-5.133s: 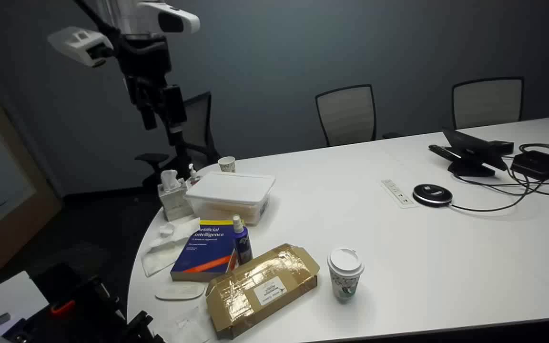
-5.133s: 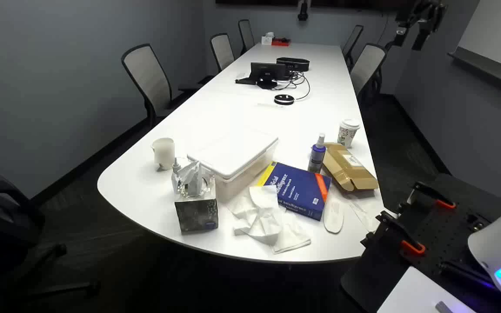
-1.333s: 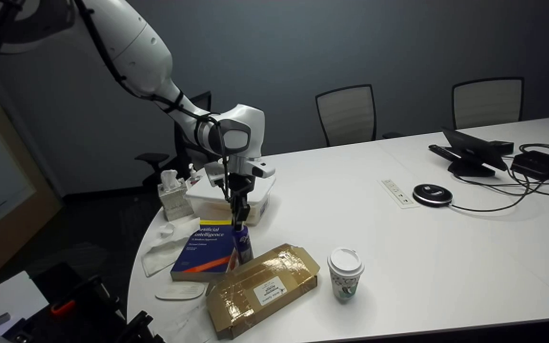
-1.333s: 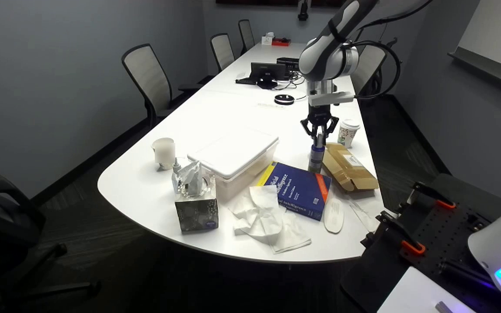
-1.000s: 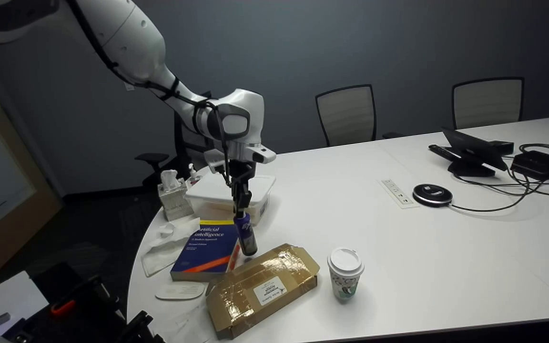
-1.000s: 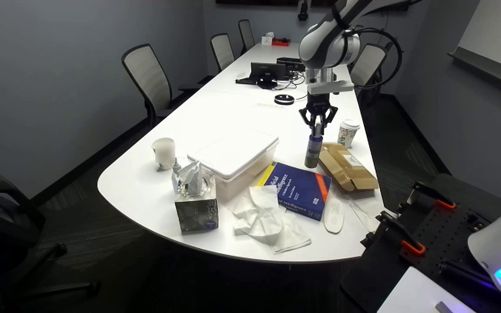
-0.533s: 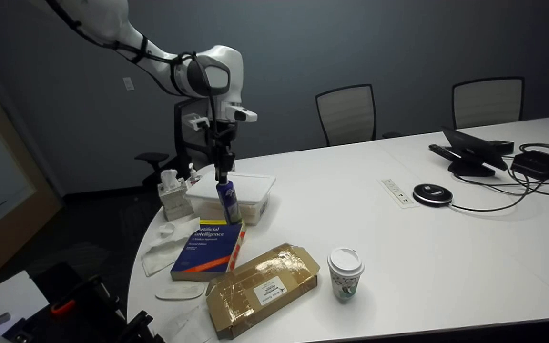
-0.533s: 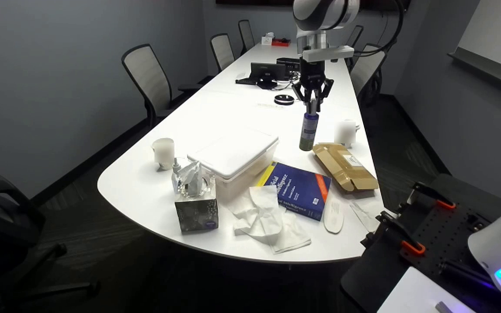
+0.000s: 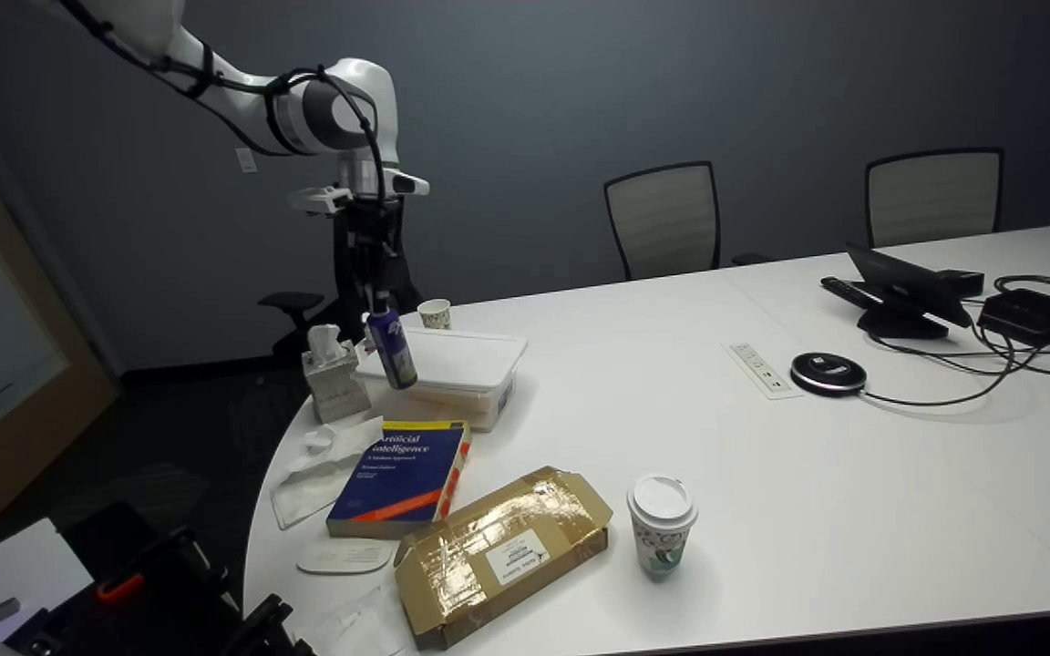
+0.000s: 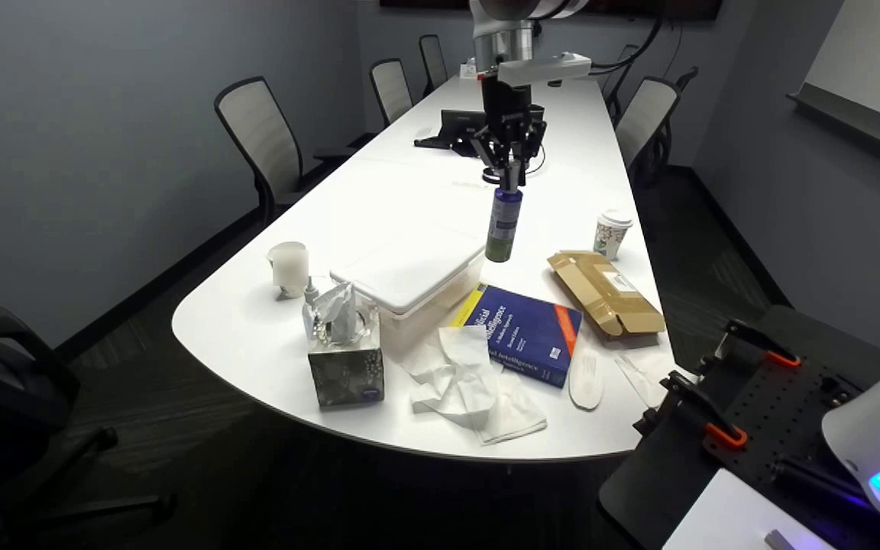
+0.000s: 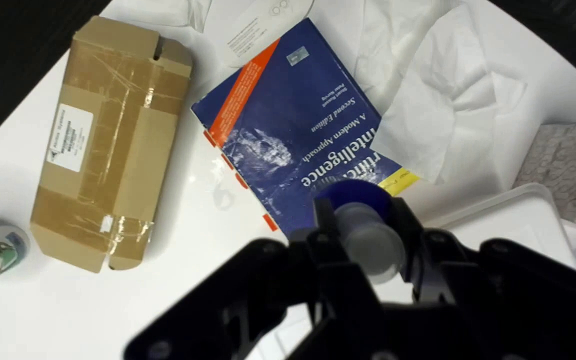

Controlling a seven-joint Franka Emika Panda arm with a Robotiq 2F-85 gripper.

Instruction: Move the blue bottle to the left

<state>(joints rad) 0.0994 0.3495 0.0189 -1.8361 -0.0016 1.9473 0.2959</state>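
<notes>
The blue bottle [image 9: 393, 349] hangs in the air with a slight tilt, its base off the table. My gripper [image 10: 513, 176] holds it from above, shut on its pale cap. In the wrist view, the black fingers [image 11: 324, 215] press on both sides of the cap [image 11: 374, 247], and the bottle's blue shoulder [image 11: 355, 190] shows just beyond them; the lower body is hidden there. An exterior view has the bottle [image 10: 504, 221] near the corner of the lidded white box. Seen from elsewhere, it overlaps that box's front side.
Close by stand the white box [image 10: 409, 267], a tissue box [image 10: 346, 370] and the blue book [image 10: 520, 328]. Crumpled tissues [image 10: 463, 382] lie at the rounded table edge. A cardboard box [image 9: 502, 556] and a lidded paper cup [image 9: 661, 524] stand farther along; another cup [image 9: 434, 314] is behind the white box.
My gripper came down, took the bottle by its cap beside the book and lifted it. In both exterior views the bottle has since moved up and left, toward the white box.
</notes>
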